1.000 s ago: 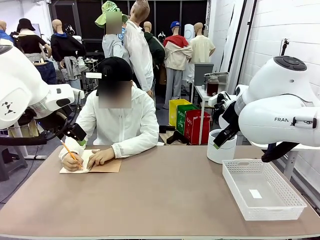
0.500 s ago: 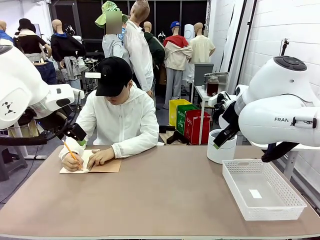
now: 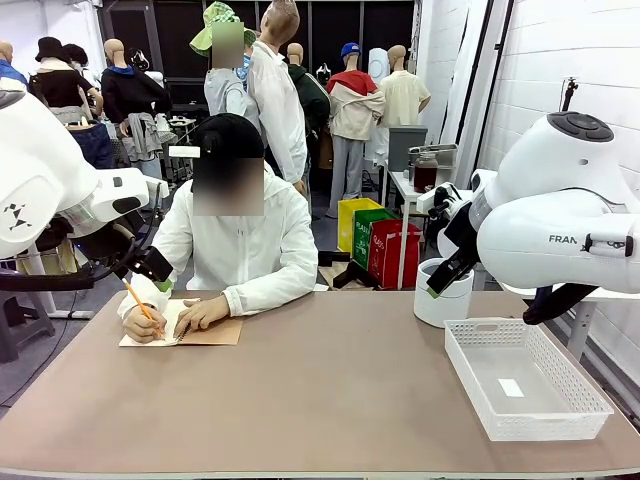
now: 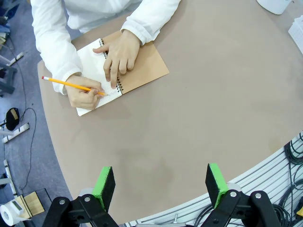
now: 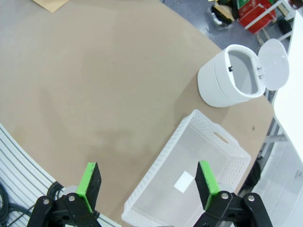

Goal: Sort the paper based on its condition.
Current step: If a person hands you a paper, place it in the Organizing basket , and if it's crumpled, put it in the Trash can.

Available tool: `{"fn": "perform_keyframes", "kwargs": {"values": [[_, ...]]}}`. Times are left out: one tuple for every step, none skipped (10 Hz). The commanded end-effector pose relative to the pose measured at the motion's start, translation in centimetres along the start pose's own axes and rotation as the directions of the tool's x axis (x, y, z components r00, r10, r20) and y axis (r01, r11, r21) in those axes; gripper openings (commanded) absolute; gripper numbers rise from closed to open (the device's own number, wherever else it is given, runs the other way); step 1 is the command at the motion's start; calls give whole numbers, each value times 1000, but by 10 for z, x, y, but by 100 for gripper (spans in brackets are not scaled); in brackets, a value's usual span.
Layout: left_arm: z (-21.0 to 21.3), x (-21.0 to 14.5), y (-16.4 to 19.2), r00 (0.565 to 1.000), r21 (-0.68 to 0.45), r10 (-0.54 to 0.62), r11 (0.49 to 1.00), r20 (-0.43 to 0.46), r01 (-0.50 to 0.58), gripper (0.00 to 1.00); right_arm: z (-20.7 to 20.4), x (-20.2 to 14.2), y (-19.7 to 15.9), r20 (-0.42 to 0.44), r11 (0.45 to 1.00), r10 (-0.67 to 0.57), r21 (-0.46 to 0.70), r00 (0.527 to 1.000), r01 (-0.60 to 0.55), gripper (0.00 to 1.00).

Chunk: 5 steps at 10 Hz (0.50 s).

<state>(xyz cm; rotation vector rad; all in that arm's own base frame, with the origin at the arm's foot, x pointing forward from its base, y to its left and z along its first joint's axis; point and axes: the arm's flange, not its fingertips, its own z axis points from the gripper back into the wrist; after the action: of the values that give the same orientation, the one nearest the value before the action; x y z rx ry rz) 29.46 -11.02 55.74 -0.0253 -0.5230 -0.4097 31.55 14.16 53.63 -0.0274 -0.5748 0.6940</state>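
Observation:
Loose paper is out of view. A person sits at the far left of the table and writes with a yellow pencil (image 4: 71,85) on the white page of a spiral notebook (image 4: 147,71) with a brown cover (image 3: 215,333). One of the person's hands (image 4: 118,52) rests flat on the page. My left gripper (image 4: 160,185) hangs high above the table's near edge, open and holding nothing, well short of the notebook. My right gripper (image 5: 147,182) is also open with nothing in it, raised above the near corner of the white basket (image 5: 163,165).
A white perforated basket (image 3: 525,375) with a small white label on its floor stands at the right front. Behind it is a round white bin (image 3: 443,295) with its lid flipped open (image 5: 227,78). Bare brown tabletop (image 3: 330,390) spreads across the middle.

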Motion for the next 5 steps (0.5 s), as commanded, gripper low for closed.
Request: {"fn": "perform_keyframes", "kwargs": {"values": [[1,0,0,1000,0,-1,1000,2,1,100,0,0,0,0,1000,0,-1,1000,0,100],[1,0,0,1000,0,-1,1000,2,1,100,0,0,0,0,1000,0,-1,1000,0,100],[1,0,0,1000,0,-1,1000,2,1,100,0,0,0,0,1000,0,-1,1000,0,100],[1,0,0,1000,0,-1,1000,2,1,100,0,0,0,0,1000,0,-1,1000,0,100],[1,0,0,1000,0,-1,1000,2,1,100,0,0,0,0,1000,0,-1,1000,0,100]]}}
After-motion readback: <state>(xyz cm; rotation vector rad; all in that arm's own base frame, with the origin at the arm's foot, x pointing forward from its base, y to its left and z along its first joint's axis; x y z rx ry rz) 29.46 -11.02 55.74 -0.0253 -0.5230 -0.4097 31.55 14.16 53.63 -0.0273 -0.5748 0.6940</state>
